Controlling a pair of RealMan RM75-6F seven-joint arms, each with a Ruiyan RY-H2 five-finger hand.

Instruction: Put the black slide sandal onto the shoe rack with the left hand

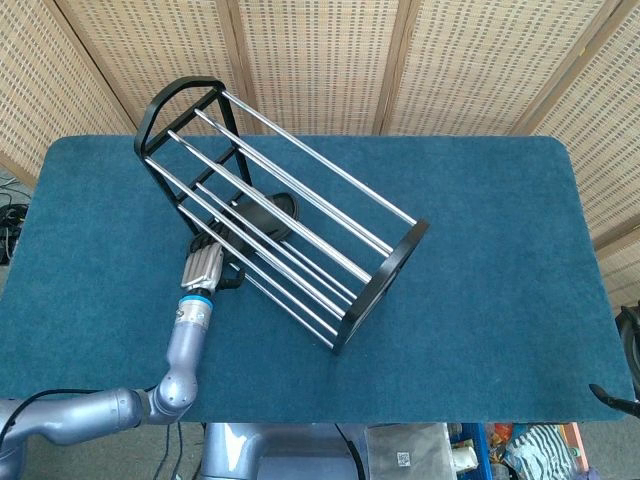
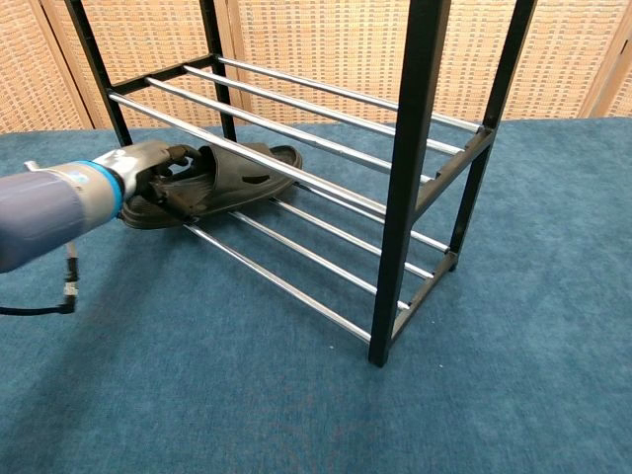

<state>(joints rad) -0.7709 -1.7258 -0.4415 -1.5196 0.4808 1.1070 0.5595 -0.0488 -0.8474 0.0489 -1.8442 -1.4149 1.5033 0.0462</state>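
1. Black rubber, the sandal (image 2: 219, 181) lies on the lowest rails of the shoe rack (image 1: 290, 215), at the rack's end nearer the left arm, under the upper chrome rails.
2. Seen from the chest, its heel end sticks out past the front bottom rail toward the left hand (image 2: 150, 170), while its toe end points deeper into the rack, toward the back rails.
3. So the sandal's long axis runs across the rails, not along them, roughly in line with the forearm reaching in.
4. The left hand is at the sandal's heel end, just outside the rack's front rail; its fingers (image 2: 178, 155) curl over the heel edge and seem to be grasping it, though the far side of the grasp is hidden from the chest camera.
5. From the head camera the left hand (image 1: 203, 266) sits right against the front rails of the rack, with the sandal (image 1: 262, 216) showing between the bars beyond it.
6. The right hand shows only in part, at the right edge of the head view, so the left is the only hand near the rack.
7. My judgement: the sandal is nearly placed; what remains is to push it a little further along its own axis, away from the hand, so the heel rests on the rails, then let go.
8. The blue bench (image 1: 480, 230) carries the rack.
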